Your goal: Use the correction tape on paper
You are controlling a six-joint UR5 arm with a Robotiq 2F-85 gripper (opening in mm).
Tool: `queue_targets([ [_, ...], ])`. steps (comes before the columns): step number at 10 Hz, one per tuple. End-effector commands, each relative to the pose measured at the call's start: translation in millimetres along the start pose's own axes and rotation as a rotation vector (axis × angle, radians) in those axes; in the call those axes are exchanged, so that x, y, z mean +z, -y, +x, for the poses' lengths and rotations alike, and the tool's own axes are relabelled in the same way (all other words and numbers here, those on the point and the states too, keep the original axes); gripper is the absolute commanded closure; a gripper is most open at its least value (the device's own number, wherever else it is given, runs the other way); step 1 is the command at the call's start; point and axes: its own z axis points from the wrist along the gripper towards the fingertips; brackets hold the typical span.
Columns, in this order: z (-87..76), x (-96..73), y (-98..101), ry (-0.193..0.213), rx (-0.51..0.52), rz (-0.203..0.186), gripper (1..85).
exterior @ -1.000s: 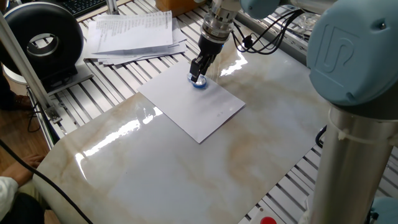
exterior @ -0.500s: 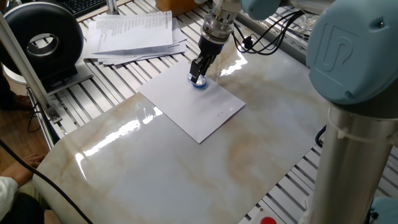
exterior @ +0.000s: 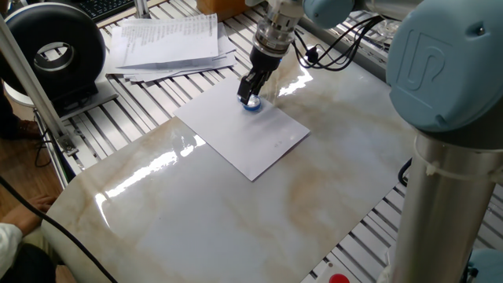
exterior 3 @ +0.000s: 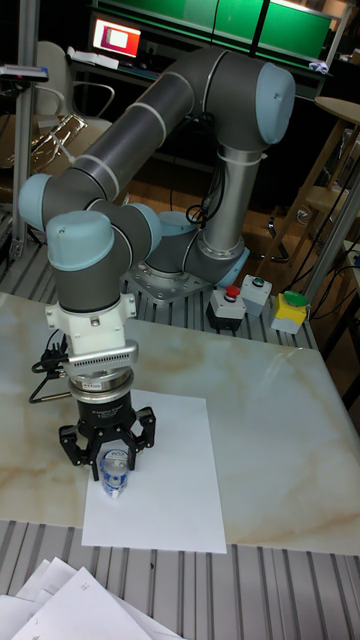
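A plain white sheet of paper [exterior: 240,132] [exterior 3: 160,480] lies flat on the marble table top. Near its far corner lies the small blue and clear correction tape [exterior: 251,104] [exterior 3: 114,476], flat on the sheet. My gripper [exterior: 250,96] [exterior 3: 106,470] points straight down and is shut on the correction tape, with black fingers on either side of it. The lower part of the dispenser shows below the fingertips.
A stack of printed papers [exterior: 167,43] lies beyond the sheet on the slatted frame, and its corners show at the near edge [exterior 3: 60,605]. A black round device [exterior: 53,51] stands far left. Button boxes [exterior 3: 255,300] sit by the arm's base. Black cables [exterior: 334,43] run behind the gripper.
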Motion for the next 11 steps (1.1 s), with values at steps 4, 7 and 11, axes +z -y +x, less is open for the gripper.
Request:
queue_targets([
  [4,-3.9,0.2,-2.6,0.01,0.004,-0.002,33.3],
  [7,-4.9,1.2,-2.9,0.009,0.0,0.006,33.0],
  [11,-7.8,2.2,-5.6,0.012,0.007,0.013,35.0],
])
